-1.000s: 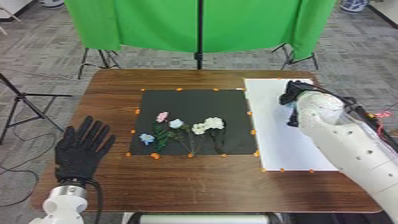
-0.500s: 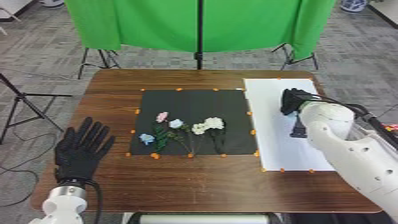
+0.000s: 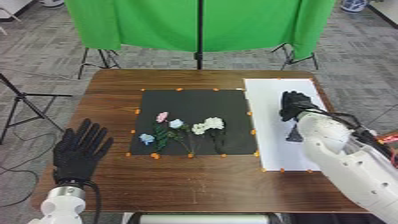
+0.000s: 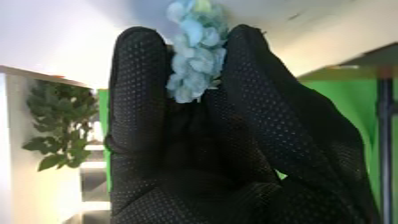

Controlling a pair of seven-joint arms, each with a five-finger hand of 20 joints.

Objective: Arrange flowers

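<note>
Over the upper part of the white sheet (image 3: 271, 150), my right hand (image 3: 296, 104) points about level. Its glove (image 4: 249, 125) holds a light blue flower cluster (image 4: 197, 50) pinched between thumb and fingers in the right wrist view. A dark shape (image 3: 294, 134) shows on the sheet close to the hand; I cannot tell what it is. On the black mat (image 3: 191, 102) lie a pink flower (image 3: 162, 116), a blue flower (image 3: 147, 138), a pale flower (image 3: 176, 123) and white blossoms (image 3: 213, 123), with green stems. My left hand (image 3: 78, 154) is held above the table, fingers straight, left of the mat.
Orange markers (image 3: 155, 156) line the edges of mat and sheet. The brown table (image 3: 195, 187) runs around both. Behind it stands a green backdrop (image 3: 155, 25) on a black stand. A leafy plant (image 4: 60, 120) appears in the right wrist view's background.
My right hand has swung and shifted slightly down the sheet, and its forearm has come nearer the table's front. The dark shape on the sheet has shifted too. My left hand has barely moved.
</note>
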